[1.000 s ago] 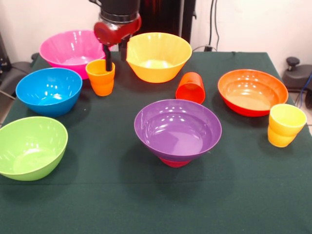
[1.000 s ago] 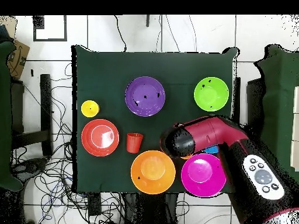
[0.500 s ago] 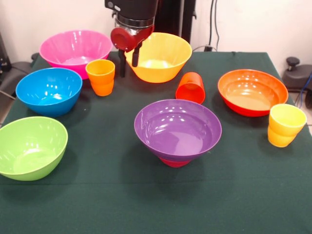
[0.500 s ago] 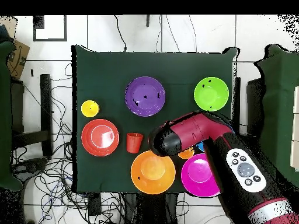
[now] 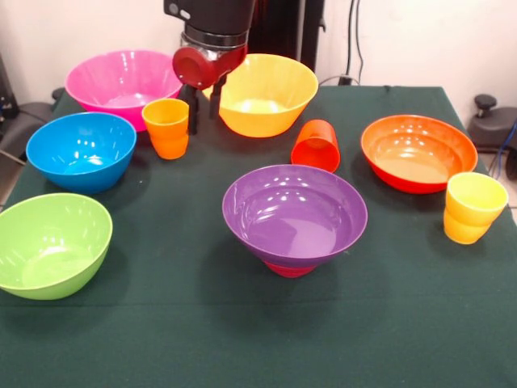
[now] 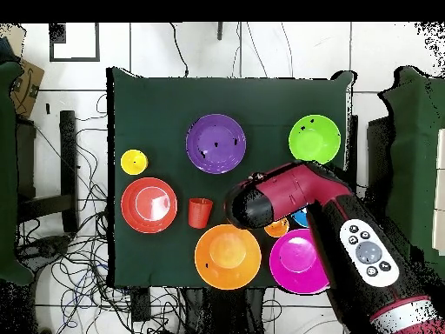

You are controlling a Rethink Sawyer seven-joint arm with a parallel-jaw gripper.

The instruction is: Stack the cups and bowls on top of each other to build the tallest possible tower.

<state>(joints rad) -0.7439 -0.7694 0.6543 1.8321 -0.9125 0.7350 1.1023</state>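
Green tablecloth [image 5: 202, 339]; front-only magenta-red bowl [image 5: 289, 268].

Wide bowl [image 5: 295, 213] atop small bowl [image 5: 288, 269], mid-table [image 5: 194, 323].

A dark green cloth [image 5: 186, 339] covers the counter [image 6: 156, 104] beneath the jaws and hangs over its edges. Around the counter lies a white tiled floor [image 6: 261, 52], strewn with black cables [image 6: 83, 261] (thickest well off to one side of the jaws). A cardboard box [image 6: 26, 83] sits far from the jaws, at the floor's corner.
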